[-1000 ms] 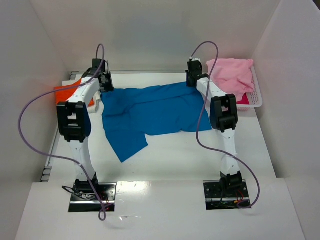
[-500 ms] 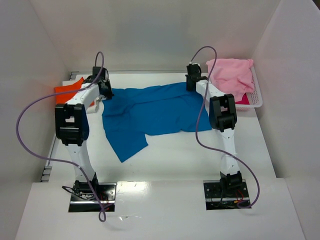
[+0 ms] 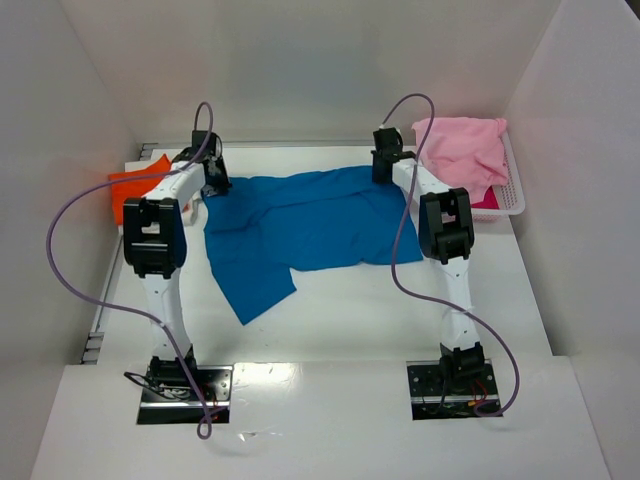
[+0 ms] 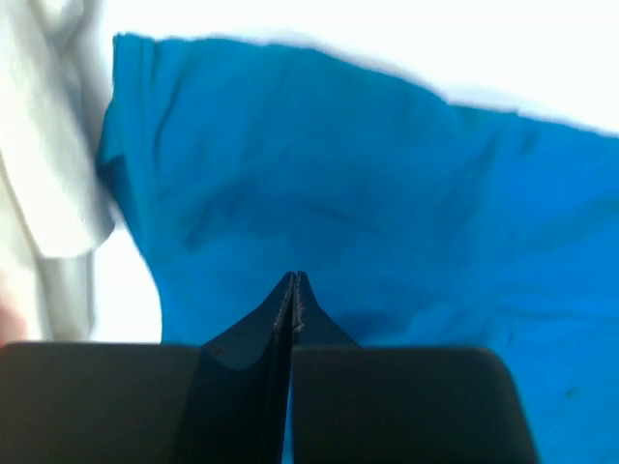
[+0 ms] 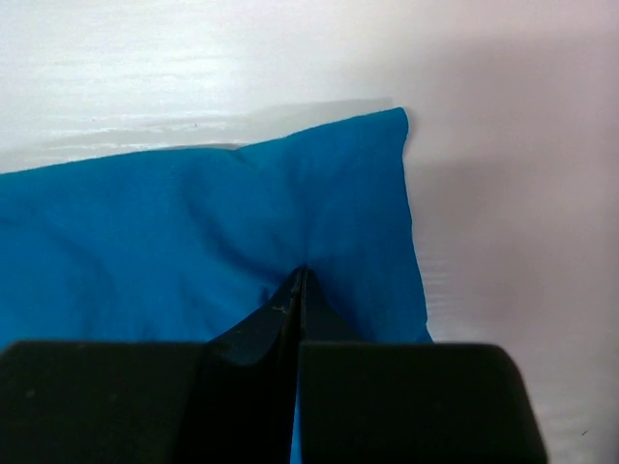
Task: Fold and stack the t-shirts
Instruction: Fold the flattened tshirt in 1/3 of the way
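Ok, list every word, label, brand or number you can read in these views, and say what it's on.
No readable text in any view.
The blue t-shirt, orange t-shirt and pink t-shirt are plain, with no print or tag showing.
The white basket, left arm and right arm show no legible marking.
Anything on the base plates is too small to tell.

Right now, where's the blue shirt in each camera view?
Top: blue shirt spread across the middle of the picture.
Left wrist: fills the centre and right, left claw shut on it.
Right wrist: left and centre, its corner at upper right, right claw shut on it.
Landmark: the shirt's far edge, in all three.
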Robot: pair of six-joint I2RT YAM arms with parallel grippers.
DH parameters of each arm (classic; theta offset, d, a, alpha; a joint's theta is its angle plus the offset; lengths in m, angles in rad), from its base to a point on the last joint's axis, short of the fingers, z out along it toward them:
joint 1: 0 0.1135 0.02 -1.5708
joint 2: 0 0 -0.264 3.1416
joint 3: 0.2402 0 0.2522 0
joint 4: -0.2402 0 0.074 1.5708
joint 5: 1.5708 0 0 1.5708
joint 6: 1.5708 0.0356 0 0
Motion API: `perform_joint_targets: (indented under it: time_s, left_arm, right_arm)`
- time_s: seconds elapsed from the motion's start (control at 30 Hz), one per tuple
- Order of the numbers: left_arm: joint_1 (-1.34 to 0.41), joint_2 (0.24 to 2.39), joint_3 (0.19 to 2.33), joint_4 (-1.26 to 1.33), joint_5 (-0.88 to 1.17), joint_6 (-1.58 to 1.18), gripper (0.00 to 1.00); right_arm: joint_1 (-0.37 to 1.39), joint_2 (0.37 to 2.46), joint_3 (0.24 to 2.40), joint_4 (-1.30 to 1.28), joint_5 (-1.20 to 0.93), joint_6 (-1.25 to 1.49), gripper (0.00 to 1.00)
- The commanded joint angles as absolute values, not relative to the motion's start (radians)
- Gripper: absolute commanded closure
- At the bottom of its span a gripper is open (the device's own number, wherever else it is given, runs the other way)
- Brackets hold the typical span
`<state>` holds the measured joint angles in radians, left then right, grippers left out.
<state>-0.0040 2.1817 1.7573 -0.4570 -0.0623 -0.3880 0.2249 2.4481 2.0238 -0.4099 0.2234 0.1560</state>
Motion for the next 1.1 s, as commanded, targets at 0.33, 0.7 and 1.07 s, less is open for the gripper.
perform_joint_targets:
  time_s: [0.33, 0.7, 1.07]
  left_arm:
    - [0.002, 2.316, 1.875, -0.486, -0.075, -0.411, 1.0]
    - [0.011, 2.469, 2.106, -0.579, -0.047, -0.374, 1.0]
    - [0.002, 2.392, 2.073, -0.563, -0.043, -0.339, 1.0]
  right_arm:
    - [0.235, 2.378, 1.957, -0.554, 0.308, 0.198, 1.0]
    - [0.235, 2.248, 1.791, -0.523, 0.308, 0.233, 1.0]
    - [0.235, 2.243, 1.833, -0.517, 0.362, 0.221, 1.0]
